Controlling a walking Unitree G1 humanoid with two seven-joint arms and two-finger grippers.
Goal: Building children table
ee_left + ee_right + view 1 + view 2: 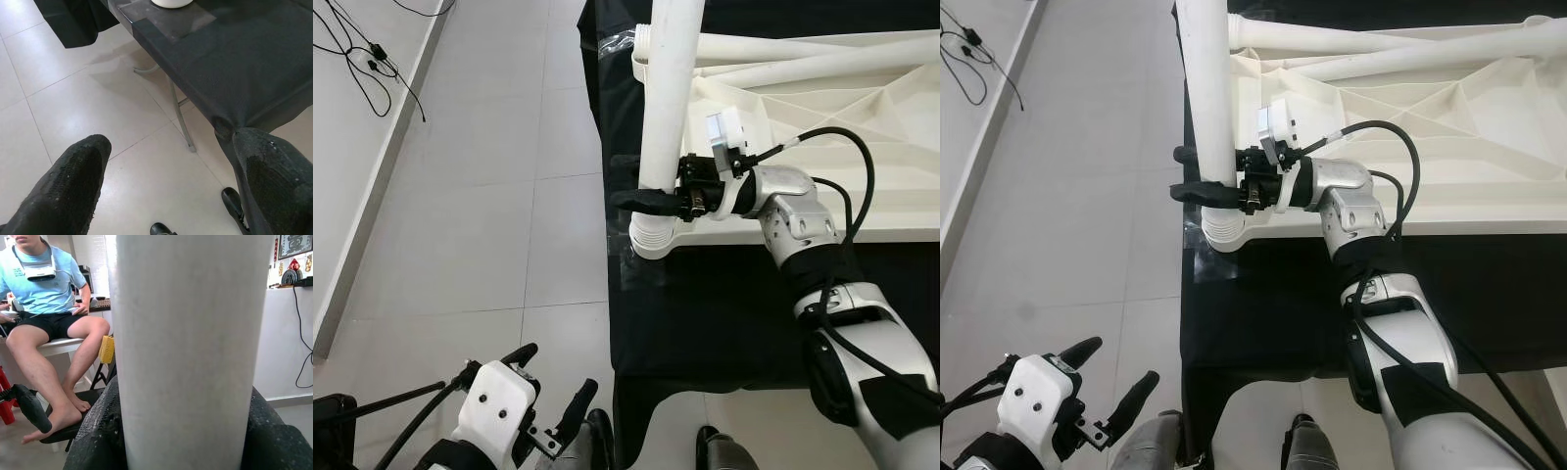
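Your right claw [631, 183] is clamped on the smooth white leg [668, 98], which stands upright in the corner socket [651, 238] of the ribbed tabletop [822, 108] just below the fingers. The right wrist view adds a person [49, 308] sitting beyond the leg. Your left claw [166, 196] hangs wide over glossy floor tiles [98, 98], near the black-draped bench [234, 63].
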